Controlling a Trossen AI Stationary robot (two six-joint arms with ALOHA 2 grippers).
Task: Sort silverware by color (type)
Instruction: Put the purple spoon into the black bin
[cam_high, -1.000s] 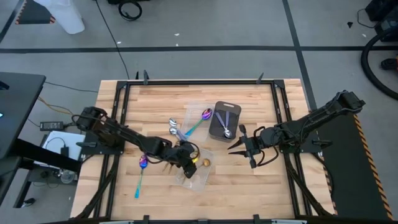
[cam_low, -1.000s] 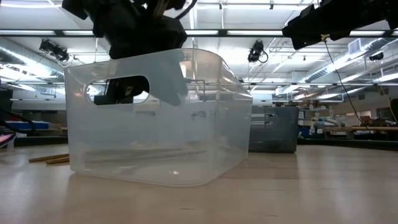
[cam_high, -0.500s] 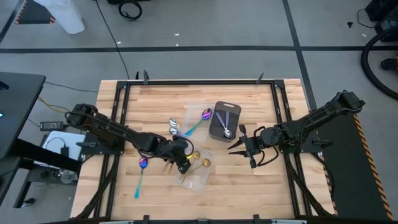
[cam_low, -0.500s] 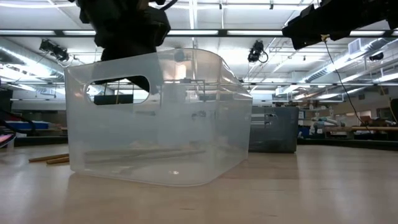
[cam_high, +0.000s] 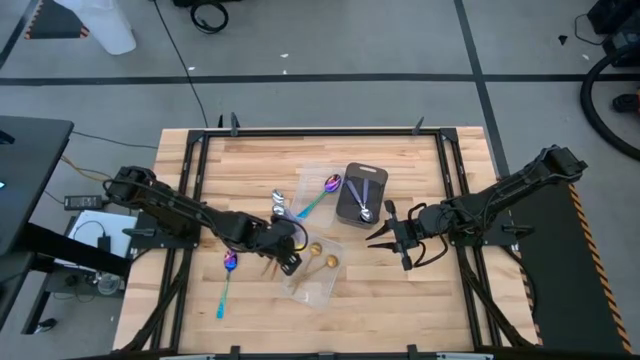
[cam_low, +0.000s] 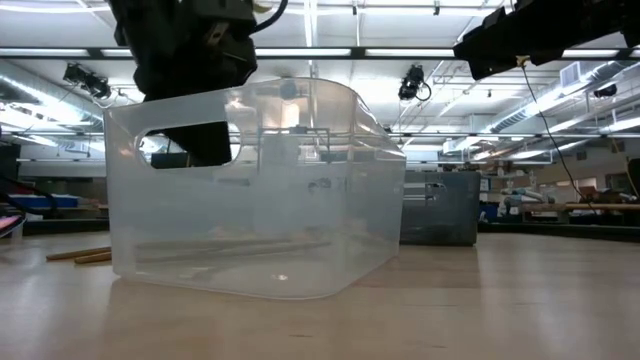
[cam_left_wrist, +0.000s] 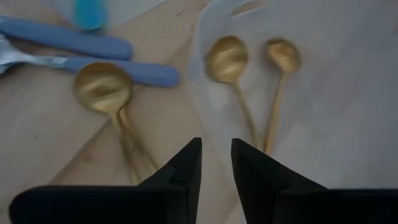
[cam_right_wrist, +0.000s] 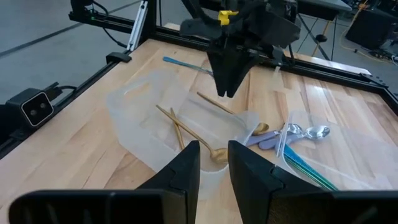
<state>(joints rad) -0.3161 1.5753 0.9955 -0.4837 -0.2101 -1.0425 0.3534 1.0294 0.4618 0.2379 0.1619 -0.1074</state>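
My left gripper (cam_high: 288, 262) (cam_left_wrist: 216, 152) hovers open with a narrow gap, pointing down at the left edge of a clear plastic tray (cam_high: 312, 288) (cam_left_wrist: 348, 93). Two gold spoons (cam_left_wrist: 227, 59) (cam_left_wrist: 283, 55) (cam_high: 331, 262) lie flat in that tray. More gold spoons (cam_left_wrist: 102, 87) lie on the wood just left of it, beside silver spoons with pale blue handles (cam_left_wrist: 74, 40) (cam_high: 280, 205). A purple-blue spoon (cam_high: 228, 272) lies on the table nearer the left edge. My right gripper (cam_high: 378, 238) (cam_right_wrist: 214, 155) waits, narrowly open, to the right of the tray.
A second clear tray (cam_high: 303, 178) holds a purple-blue spoon with a teal handle (cam_high: 325, 190). A dark grey tray (cam_high: 376, 176) beside it holds silver spoons (cam_high: 365, 208). A black metal frame (cam_high: 320, 131) borders the table. In the low view the clear tray (cam_low: 260, 190) fills the foreground.
My left gripper has drawn back from above the clear tray toward the table's left and now stands at the tray's left edge. The two gold spoons in the tray now show in full. My right arm has kept still.
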